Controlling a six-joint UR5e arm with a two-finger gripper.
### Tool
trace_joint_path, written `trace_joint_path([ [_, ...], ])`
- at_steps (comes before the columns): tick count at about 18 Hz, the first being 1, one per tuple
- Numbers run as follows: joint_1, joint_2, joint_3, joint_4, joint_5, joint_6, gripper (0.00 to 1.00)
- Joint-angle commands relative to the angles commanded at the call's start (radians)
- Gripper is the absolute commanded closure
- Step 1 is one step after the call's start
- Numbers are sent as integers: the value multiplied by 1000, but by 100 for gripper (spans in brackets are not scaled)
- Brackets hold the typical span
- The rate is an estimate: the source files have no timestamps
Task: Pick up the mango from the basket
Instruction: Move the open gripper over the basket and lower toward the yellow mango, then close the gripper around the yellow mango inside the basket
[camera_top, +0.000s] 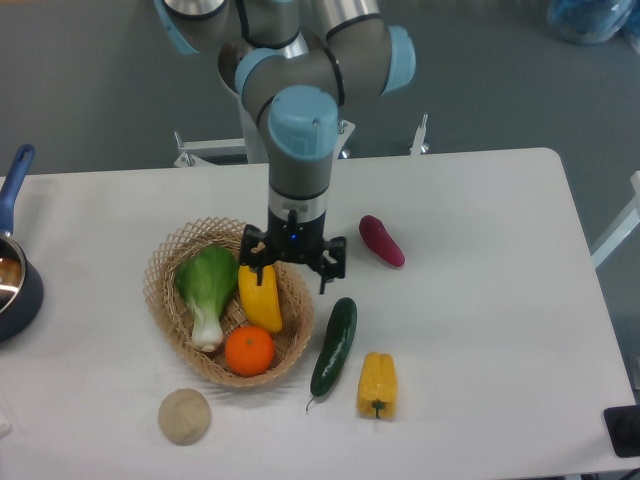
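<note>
A: Item one, worktop (480, 380): white; it carries everything you will read below.

B: Landmark?

A: Basket (165, 300), woven wicker, left of middle. Everything is placed from it. Inside: a leafy green vegetable (207, 283) on the left, the mango (263, 300) on the right, an orange (249, 351) at the near end.

B: And the gripper?

A: Gripper (292, 272), fingers spread wide, over the basket's far-right rim above the mango's top end, likely lining up to straddle it. Its height above the fruit you cannot judge from this view.

B: Outside the basket?

A: To its right, a cucumber (333, 346), a yellow pepper (377, 384), a purple vegetable (382, 241). Below it, a pale round lump (185, 416). Far left, a pot (14, 285), cut off by the frame edge. The mango's far tip hides under the gripper.
</note>
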Motion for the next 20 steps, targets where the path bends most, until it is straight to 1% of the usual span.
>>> trace_joint_path([
  [4,-35,-38,3,3,0,0,0],
  [8,-46,-69,6,2,2,-5,0],
  [20,-52,-86,-5,-8,15,-5,0],
])
